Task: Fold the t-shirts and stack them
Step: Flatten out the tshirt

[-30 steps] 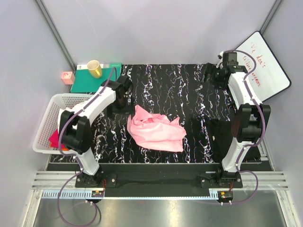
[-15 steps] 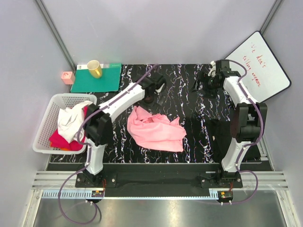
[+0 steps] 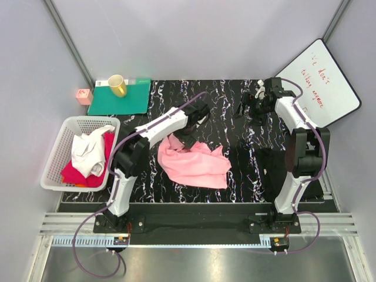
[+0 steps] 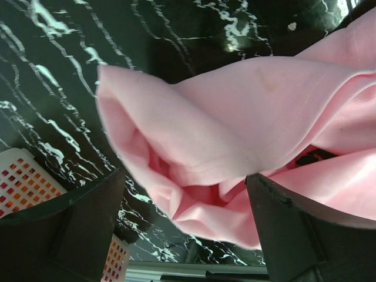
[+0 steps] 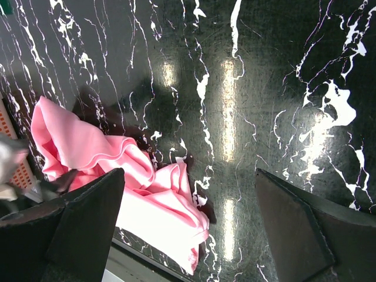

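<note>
1. The light pink t-shirt (image 3: 194, 161) lies crumpled mid-table on the black marbled tabletop (image 3: 223, 97). It is not flattened, so I judge the folding not started.
2. The left gripper (image 4: 185, 188) is spread wide, low over the shirt's far-left edge. Its fingers (image 4: 64, 229) straddle a raised fold, with cloth between them but not pinched. It looks lined up to take that edge and pull the shirt flat.
3. The right gripper (image 5: 188, 176) is spread wide and holds nothing. It hangs over bare tabletop at the far right, well apart from the shirt. It probably needs its own corner next.
4. The white t-shirt (image 3: 88, 150) lies on top of the magenta-red t-shirt (image 3: 73, 173) in the white basket (image 3: 56, 147) at left. They read as the queue.
5. The green mat (image 3: 132, 100), yellow cup (image 3: 117, 85) and small pink box (image 3: 84, 96) sit in the far-left corner, out of the work area.
</note>
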`<state>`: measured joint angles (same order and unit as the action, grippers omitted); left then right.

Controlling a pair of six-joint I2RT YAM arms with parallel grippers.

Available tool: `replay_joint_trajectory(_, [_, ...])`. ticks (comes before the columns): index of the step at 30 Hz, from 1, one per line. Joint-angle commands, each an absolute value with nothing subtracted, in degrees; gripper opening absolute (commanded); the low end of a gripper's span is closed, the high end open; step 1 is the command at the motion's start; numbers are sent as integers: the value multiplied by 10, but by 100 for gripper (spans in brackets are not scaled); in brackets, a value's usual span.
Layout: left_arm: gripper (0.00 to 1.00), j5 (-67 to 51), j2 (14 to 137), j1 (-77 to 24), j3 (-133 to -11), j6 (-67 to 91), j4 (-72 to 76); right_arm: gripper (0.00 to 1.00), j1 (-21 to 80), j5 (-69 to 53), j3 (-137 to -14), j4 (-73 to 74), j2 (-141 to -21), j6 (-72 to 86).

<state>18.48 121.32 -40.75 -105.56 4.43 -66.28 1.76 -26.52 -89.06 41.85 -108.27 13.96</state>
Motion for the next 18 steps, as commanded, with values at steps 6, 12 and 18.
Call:
replay_joint_trajectory(6, [87, 161, 1210, -439, -1086, 34, -639, 100, 17, -274, -929, 426, -1063, 138])
replay_joint_trajectory(12, [40, 204, 1261, -443, -1091, 40, -631, 100, 18, -276, -928, 428, -1062, 134])
replay_joint_trajectory(18, [0, 280, 1297, -440, -1114, 67, -640, 100, 18, -279, -937, 440, -1066, 127])
